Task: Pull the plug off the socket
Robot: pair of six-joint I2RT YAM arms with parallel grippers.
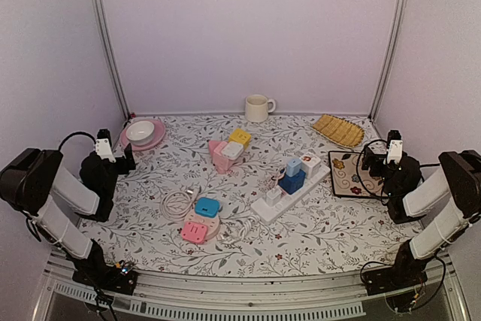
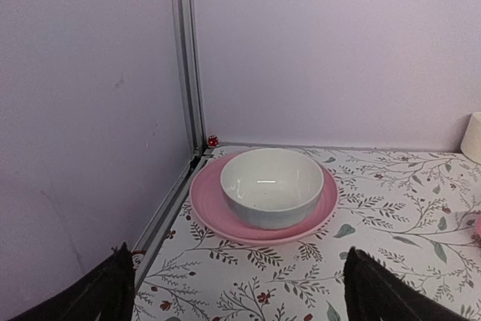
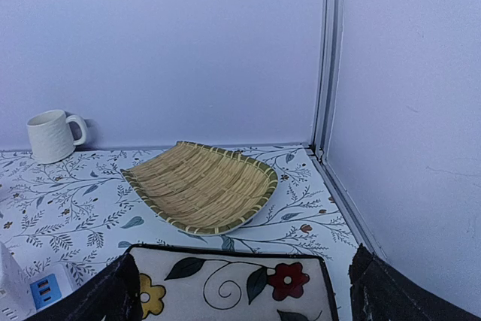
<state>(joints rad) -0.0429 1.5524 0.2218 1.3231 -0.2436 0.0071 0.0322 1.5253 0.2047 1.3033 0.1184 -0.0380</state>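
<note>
A long white power strip [image 1: 289, 188] lies diagonally at the table's middle right, with a dark blue plug [image 1: 292, 180], a light blue plug [image 1: 293, 165] and white adapters plugged in. A pink round socket [image 1: 197, 230] with a blue plug [image 1: 207, 206] lies front centre beside a coiled white cable [image 1: 175, 204]. A pink socket block [image 1: 222, 155] with yellow [image 1: 240, 137] and white cubes stands behind. My left gripper [image 1: 113, 154] is open and empty at the far left. My right gripper [image 1: 385, 157] is open and empty at the far right. Both are far from the sockets.
A white bowl [image 2: 270, 186] sits on a pink plate [image 2: 218, 208] at the back left, just ahead of my left gripper. A woven tray [image 3: 201, 184] and a flowered square plate [image 3: 225, 283] lie before my right gripper. A cream mug [image 1: 257, 107] stands at the back wall.
</note>
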